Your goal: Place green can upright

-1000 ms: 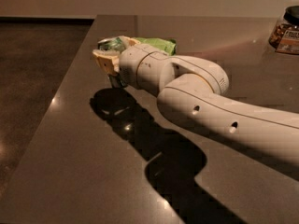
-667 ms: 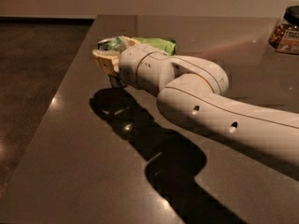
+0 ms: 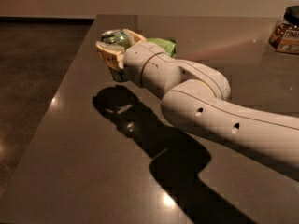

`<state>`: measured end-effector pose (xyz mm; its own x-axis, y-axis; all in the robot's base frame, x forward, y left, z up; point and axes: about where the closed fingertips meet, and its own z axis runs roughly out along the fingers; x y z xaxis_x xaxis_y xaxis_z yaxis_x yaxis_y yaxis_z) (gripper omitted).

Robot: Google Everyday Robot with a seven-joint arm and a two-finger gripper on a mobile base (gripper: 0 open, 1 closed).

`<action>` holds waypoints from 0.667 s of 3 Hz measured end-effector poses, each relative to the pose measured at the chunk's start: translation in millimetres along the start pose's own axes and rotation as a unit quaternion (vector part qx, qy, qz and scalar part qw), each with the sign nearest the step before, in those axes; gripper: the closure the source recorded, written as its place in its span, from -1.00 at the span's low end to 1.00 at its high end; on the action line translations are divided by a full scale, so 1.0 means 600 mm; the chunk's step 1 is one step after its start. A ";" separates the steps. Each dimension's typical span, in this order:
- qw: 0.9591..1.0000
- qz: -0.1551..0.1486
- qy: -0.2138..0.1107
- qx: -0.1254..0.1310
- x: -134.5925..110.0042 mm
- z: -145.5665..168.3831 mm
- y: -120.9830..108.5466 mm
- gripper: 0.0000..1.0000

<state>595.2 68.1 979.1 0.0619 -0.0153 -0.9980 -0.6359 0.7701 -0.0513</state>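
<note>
The green can [image 3: 113, 38] is held between the fingers of my gripper [image 3: 114, 48] near the far left of the dark table [image 3: 93, 162]. The can stands roughly upright, its shiny silver top showing above the fingers and its lower part [image 3: 117, 75] showing below them, a little above the table. My gripper is shut on the can. The white arm [image 3: 196, 97] reaches in from the right and hides the can's right side.
A crinkly green snack bag [image 3: 163, 45] lies just behind the gripper. A glass jar with a dark lid [image 3: 286, 31] stands at the far right. The table's left edge [image 3: 51, 101] runs close to the gripper, with dark floor beyond.
</note>
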 end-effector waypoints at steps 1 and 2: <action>0.999 0.005 -0.052 0.004 -0.016 0.002 -0.003 1.00; 0.995 0.001 -0.096 0.006 -0.021 -0.003 -0.002 1.00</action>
<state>593.8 66.0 991.9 0.2079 0.1075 -0.9722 -0.6274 0.7772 -0.0482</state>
